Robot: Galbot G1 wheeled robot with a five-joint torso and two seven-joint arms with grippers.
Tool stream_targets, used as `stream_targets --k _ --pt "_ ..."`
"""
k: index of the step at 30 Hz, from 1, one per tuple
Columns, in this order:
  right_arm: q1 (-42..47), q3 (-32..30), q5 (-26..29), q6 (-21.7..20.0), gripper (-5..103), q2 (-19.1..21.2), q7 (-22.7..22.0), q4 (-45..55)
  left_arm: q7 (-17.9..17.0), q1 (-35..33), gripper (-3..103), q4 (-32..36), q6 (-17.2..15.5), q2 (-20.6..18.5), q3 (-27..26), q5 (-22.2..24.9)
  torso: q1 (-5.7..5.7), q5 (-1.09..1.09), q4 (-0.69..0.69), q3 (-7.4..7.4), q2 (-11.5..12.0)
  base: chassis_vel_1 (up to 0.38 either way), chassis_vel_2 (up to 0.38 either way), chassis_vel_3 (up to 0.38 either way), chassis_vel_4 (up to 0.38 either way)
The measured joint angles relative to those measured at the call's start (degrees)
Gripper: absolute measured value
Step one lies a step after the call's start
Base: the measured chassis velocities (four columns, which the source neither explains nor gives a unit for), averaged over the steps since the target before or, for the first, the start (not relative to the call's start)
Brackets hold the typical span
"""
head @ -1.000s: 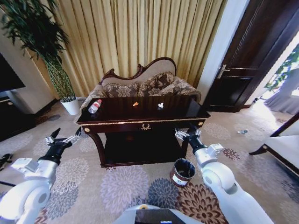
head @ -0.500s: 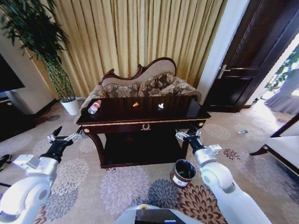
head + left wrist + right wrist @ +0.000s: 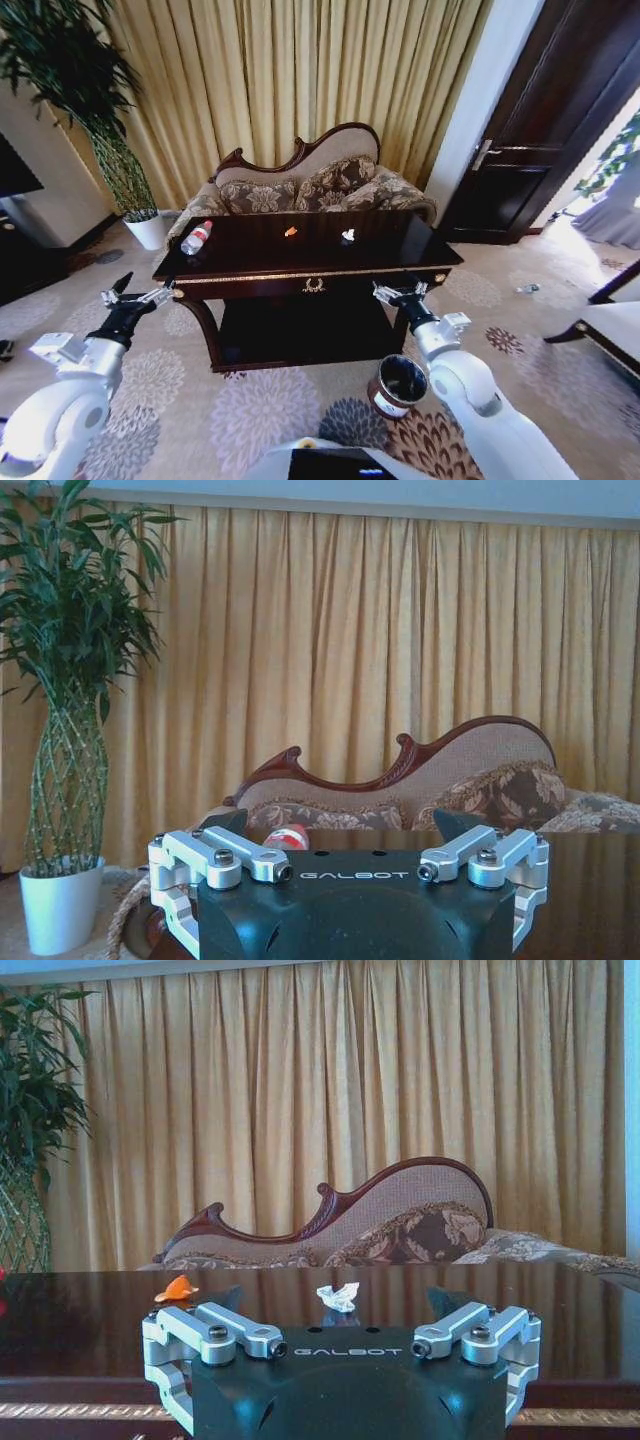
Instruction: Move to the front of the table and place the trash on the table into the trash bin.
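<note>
"GALBOT" is printed on the left gripper (image 3: 340,840) and right gripper (image 3: 335,1310) housings.

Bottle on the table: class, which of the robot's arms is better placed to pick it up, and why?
Probably the left: the bottle lies at the table's left end, nearest the open left pincer; the right pincer is by the opposite end.
</note>
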State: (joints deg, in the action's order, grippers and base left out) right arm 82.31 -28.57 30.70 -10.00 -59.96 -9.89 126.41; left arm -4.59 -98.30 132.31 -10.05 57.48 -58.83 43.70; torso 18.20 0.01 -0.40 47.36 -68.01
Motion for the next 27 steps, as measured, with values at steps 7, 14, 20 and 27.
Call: stream_targets --k 7,14,20,27 --pt "0.00 0.18 0.00 -0.01 100 -0.17 0.07 -0.04 0.00 0.06 100 0.07 0.13 0.05 0.22 -0.23 0.00 0.00 0.01 0.00 0.00 -0.152 0.151 0.149 -0.158" --pt "-0.02 0.25 0.01 -0.03 100 -0.16 0.09 -0.03 0.01 -0.18 100 0.69 0.18 0.19 0.19 -0.30 0.00 0.00 0.00 -0.01 -0.01 -0.154 0.133 0.139 -0.144" --pt "-0.06 0.31 -0.09 -0.11 100 -0.07 -0.05 0.03 0.01 -0.46 100 1.12 0.22 0.53 0.08 -0.38 0.00 0.00 0.01 -0.01 0.00 -0.142 0.139 0.157 -0.148" --pt "-0.61 1.09 -0.02 -0.05 100 0.73 -0.10 0.00 0.01 -1.23 100 1.69 0.47 1.52 -0.05 -0.99 0.02 0.00 0.00 0.01 0.00 -0.100 0.078 0.089 -0.101"
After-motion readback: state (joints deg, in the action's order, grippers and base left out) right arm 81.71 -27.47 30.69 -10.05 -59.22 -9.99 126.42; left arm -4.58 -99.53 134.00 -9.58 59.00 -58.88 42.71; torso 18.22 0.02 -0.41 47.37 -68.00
